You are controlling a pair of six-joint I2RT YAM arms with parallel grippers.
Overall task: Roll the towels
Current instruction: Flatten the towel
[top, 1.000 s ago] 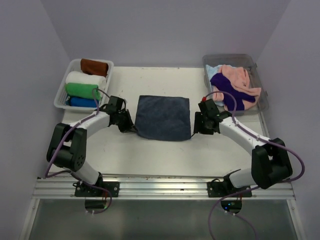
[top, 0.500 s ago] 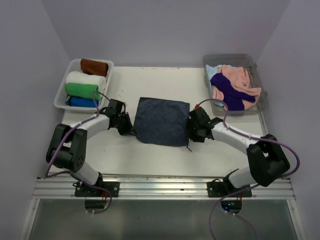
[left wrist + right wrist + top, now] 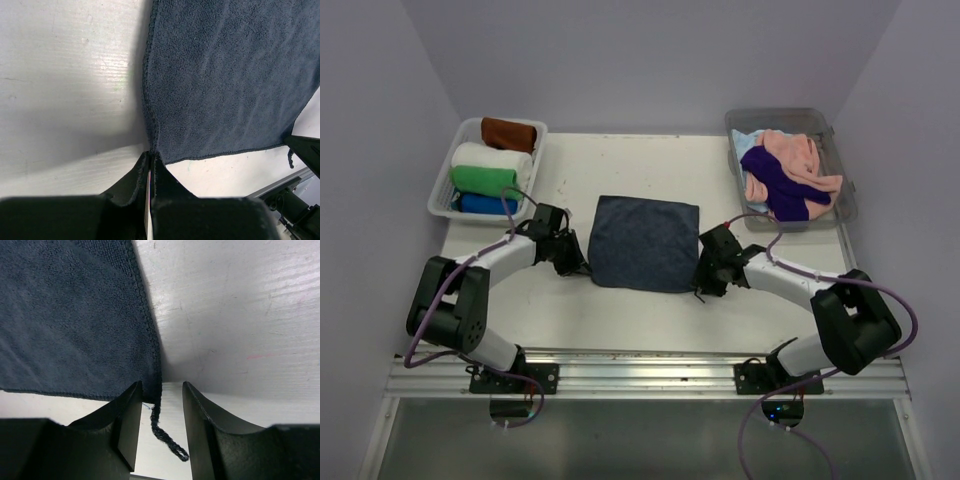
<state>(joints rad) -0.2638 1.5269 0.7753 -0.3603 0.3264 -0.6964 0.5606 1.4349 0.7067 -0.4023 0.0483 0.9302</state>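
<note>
- White tabletop [image 3: 640, 160] carries the dark grey-blue towel [image 3: 645, 242], spread flat at centre between both arms.
- Its terry looks light and limp, likely to sag if lifted; the hemmed near corners offer the best hold.
- Left gripper [image 3: 151, 157] appears clenched on the near-left corner. Right gripper [image 3: 160, 405] is closing, its jaws straddling the near-right corner and its hanging loop [image 3: 167, 440].
- Bare table beyond the far edge gives rolling room; the basket [image 3: 442, 195] and the clear bin [image 3: 845, 205] sit well apart.

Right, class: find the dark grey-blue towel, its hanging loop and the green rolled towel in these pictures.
dark grey-blue towel [image 3: 645, 240]: top external view, middle of the flat cloth.
hanging loop [image 3: 155, 415]: right wrist view, its upper strand below the towel's corner.
green towel [image 3: 485, 180]: top external view, middle of the roll.
</note>
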